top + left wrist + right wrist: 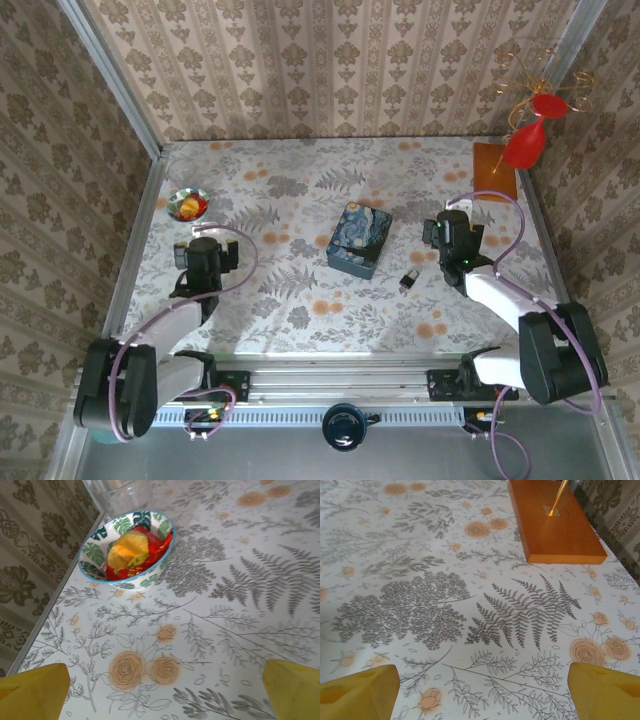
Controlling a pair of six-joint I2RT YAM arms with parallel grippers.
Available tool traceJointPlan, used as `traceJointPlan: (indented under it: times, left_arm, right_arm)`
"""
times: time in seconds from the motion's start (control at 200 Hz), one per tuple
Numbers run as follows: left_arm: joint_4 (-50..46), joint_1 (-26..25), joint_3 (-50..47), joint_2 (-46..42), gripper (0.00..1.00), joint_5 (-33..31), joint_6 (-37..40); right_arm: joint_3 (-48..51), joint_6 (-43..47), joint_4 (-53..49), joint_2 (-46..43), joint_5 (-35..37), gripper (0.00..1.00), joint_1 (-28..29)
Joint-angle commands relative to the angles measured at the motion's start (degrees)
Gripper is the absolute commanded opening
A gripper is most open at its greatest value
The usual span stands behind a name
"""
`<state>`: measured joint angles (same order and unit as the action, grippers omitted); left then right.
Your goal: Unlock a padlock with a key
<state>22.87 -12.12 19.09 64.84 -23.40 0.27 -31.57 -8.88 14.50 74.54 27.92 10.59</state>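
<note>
Striped damask wallpaper [330, 65] closes in three sides of a bench [300, 310] covered in a print of grey ferns and orange roses. Near its middle a blue tin [359, 240] painted with a swirling night sky lies flat. The padlock [409, 281], small and dark, lies on the bench just off the tin's near right corner, apart from the tin, and between it and the right arm [500, 295]. From above I cannot tell whether its shackle is closed.

The left fingers [35, 692] are spread wide, their yellow tips at the two bottom corners of the left wrist view with bare bench between them. Ahead of them, by the left wall, sits a leaf-patterned bowl [127, 547] holding red and yellow pieces. Seen from above, the left arm [170, 325] reaches up the left side of the bench, well away from the padlock.

The right fingers [357, 692] are likewise wide apart and hold nothing, over a fern print. Beyond them, in the far right corner, an orange wooden block [552, 522] lies flat with a brass rod [559, 495] rising from it. From above, a red ornament [527, 140] with gold wire loops hangs over that block.
</note>
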Motion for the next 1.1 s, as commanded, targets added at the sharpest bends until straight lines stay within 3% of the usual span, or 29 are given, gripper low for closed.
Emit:
traceJointPlan:
  times: [0.0, 0.035, 0.135, 0.23, 0.335, 0.405, 0.45, 0.515, 0.575, 0.63, 1.095]
  left_arm:
    - [13.1, 2.6, -1.3, 4.5, 1.00, 1.1, 2.4]
    - [12.9, 2.9, -0.7, 5.3, 1.00, 1.5, 2.1]
    - [20.8, 4.4, -1.6, 8.3, 1.00, 3.3, 3.8]
    - [26.5, 6.6, -2.0, 11.3, 1.00, 5.7, 3.8]
    - [28.6, 10.0, -1.6, 14.5, 1.00, 11.9, 0.6]
    - [39.5, 11.0, -3.2, 22.3, 1.00, 13.8, -0.1]
    - [47.9, 10.7, -3.8, 27.0, 1.00, 14.0, 2.1]
    - [37.5, 9.5, -2.2, 23.0, 1.00, 13.9, 1.6]
    - [38.5, 9.0, -0.1, 25.5, 1.00, 11.9, 3.2]
    - [33.0, 8.6, 1.3, 24.1, 1.00, 10.9, 2.0]
    - [33.2, 8.8, 2.0, 24.7, 1.00, 10.9, 2.7]
  right_arm:
    - [4.0, 5.6, 16.2, 4.0, 1.5, 0.89, -0.9]
    - [3.6, 5.8, 15.7, 4.1, 1.6, 0.91, -0.9]
    - [7.0, 9.2, 26.9, 4.8, -1.2, 0.93, -1.7]
    - [9.9, 8.0, 37.4, 11.0, -10.5, 0.94, -5.1]
    - [9.3, 6.5, 34.6, 10.9, -13.2, 1.00, -6.5]
    - [9.5, 6.6, 38.9, 14.1, -12.9, 1.00, -6.7]
    - [9.3, 5.9, 36.0, 12.9, -12.7, 1.00, -6.9]
    - [9.5, 5.9, 37.5, 13.3, -12.6, 1.00, -7.1]
    - [9.3, 5.9, 36.6, 13.1, -12.8, 1.00, -7.1]
    - [9.2, 5.8, 36.4, 13.0, -12.8, 1.00, -7.2]
    - [9.6, 6.7, 37.0, 13.1, -14.3, 1.00, -7.0]
